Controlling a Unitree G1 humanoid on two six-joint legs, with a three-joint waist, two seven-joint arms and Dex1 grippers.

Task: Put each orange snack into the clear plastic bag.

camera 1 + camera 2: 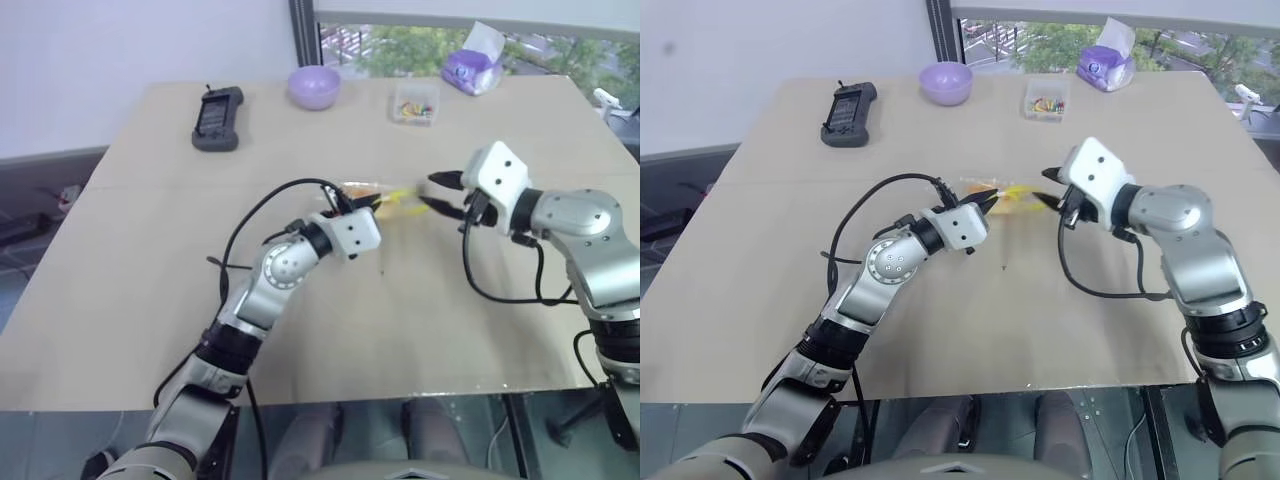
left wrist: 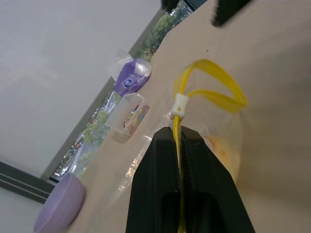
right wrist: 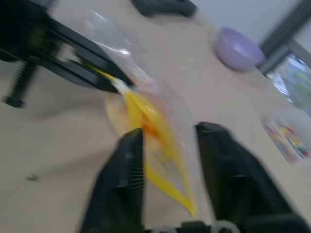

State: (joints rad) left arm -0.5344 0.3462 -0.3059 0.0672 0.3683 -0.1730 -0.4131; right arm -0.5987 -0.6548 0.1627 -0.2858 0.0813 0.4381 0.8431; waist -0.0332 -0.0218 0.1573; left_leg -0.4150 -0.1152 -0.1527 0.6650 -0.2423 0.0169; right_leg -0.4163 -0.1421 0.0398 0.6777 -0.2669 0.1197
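Note:
The clear plastic bag (image 2: 144,156) hangs just above the table's middle, its yellow strip (image 1: 397,200) looping out toward the right. My left gripper (image 2: 179,133) is shut on that strip beside the white slider. An orange snack (image 2: 221,151) shows through the plastic inside the bag, also visible as an orange patch (image 1: 361,190) behind the left gripper (image 1: 374,206). My right gripper (image 1: 441,193) stands open just right of the bag. In the right wrist view the yellow strip (image 3: 155,145) runs between the spread fingers (image 3: 127,160) of the right gripper (image 3: 167,135), and I cannot tell whether they touch it.
Along the far edge of the table (image 1: 140,300) stand a black handheld device (image 1: 217,118), a purple bowl (image 1: 314,86), a small clear box of colourful bits (image 1: 414,102) and a purple tissue pack (image 1: 472,68). Black cables loop from both wrists.

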